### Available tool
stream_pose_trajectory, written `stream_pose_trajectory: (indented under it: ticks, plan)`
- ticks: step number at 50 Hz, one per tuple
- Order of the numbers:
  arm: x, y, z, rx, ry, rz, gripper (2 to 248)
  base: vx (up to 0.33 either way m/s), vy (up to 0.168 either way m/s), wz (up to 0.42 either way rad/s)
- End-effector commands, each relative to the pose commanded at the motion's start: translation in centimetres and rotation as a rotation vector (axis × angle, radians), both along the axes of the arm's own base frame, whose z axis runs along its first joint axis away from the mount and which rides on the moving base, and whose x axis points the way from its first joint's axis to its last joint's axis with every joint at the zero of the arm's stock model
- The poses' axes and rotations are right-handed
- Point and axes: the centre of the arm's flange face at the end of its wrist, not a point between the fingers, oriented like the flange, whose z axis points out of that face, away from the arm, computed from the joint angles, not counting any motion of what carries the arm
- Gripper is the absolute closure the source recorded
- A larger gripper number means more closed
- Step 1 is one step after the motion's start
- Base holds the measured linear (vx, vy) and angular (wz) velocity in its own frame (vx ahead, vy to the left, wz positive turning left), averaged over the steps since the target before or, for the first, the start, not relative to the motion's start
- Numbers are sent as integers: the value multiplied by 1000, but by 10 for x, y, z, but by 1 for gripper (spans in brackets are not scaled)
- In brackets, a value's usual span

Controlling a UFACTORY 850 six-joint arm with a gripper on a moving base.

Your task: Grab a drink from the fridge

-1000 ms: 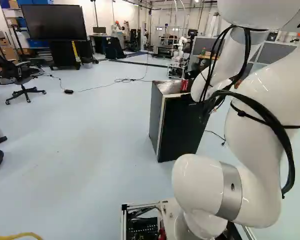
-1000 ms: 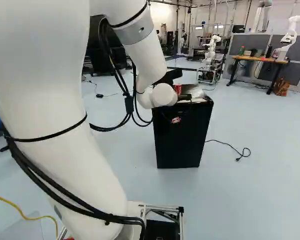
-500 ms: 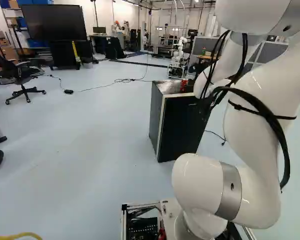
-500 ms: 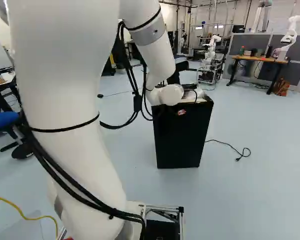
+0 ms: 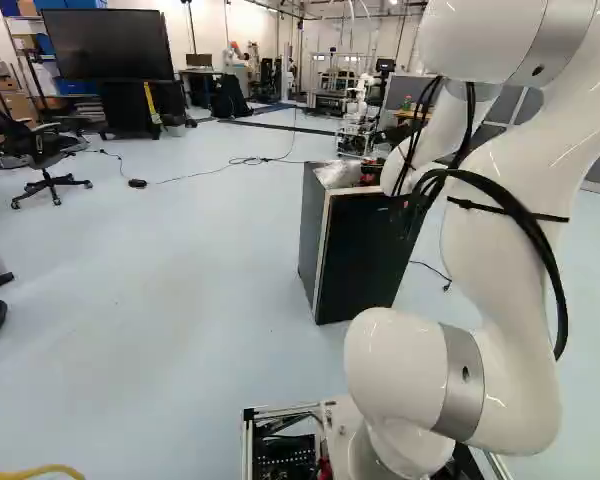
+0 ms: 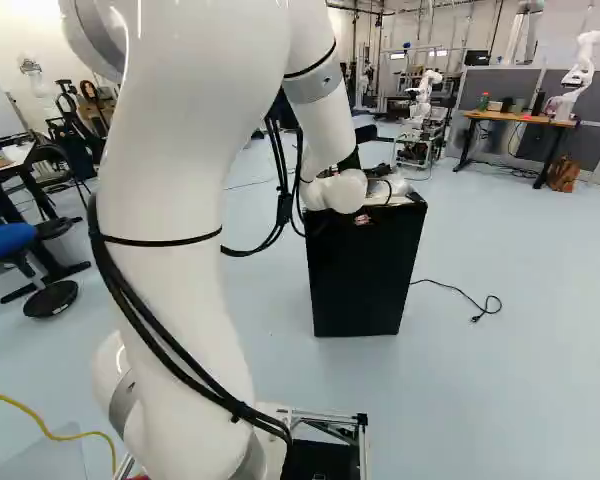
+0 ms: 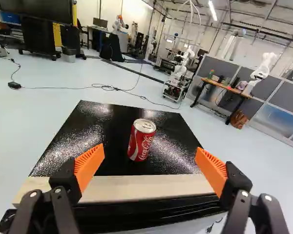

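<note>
Beyond my wrist in the right base view, a black part of the gripper (image 6: 352,158) shows; the arm hides the rest. In the wrist view the gripper (image 7: 150,163) stands open, its orange pads wide apart with nothing gripped. A red drink can (image 7: 142,140) stands upright on the glossy black top of the small fridge (image 7: 88,131), ahead of the fingers and roughly centred between them. The fridge (image 5: 360,260) has a black front that looks closed. The can's red (image 5: 368,180) just shows beside my wrist in the left base view.
A light strip (image 7: 132,187) runs along the fridge top's near edge. A cable (image 6: 450,287) lies on the floor right of the fridge. Farther off stand another robot (image 7: 263,68) by a desk (image 7: 222,87), a wheeled robot cart (image 7: 177,85), and an office chair (image 5: 42,150).
My arm's upper links have swung, leftward in the left base view and rightward in the right base view. The wrist has shifted slightly over the fridge. The base and fridge have stayed put.
</note>
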Motion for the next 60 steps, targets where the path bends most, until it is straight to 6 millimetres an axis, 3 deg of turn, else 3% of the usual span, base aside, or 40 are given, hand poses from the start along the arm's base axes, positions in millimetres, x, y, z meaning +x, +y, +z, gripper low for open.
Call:
stream_pose_trajectory:
  ticks: [26, 60]
  plan:
    - [16, -6, -27, 78, -16, -100, 3, 0, 0, 0]
    - [76, 7, -56, 119, -65, -113, 3, 0, 0, 0]
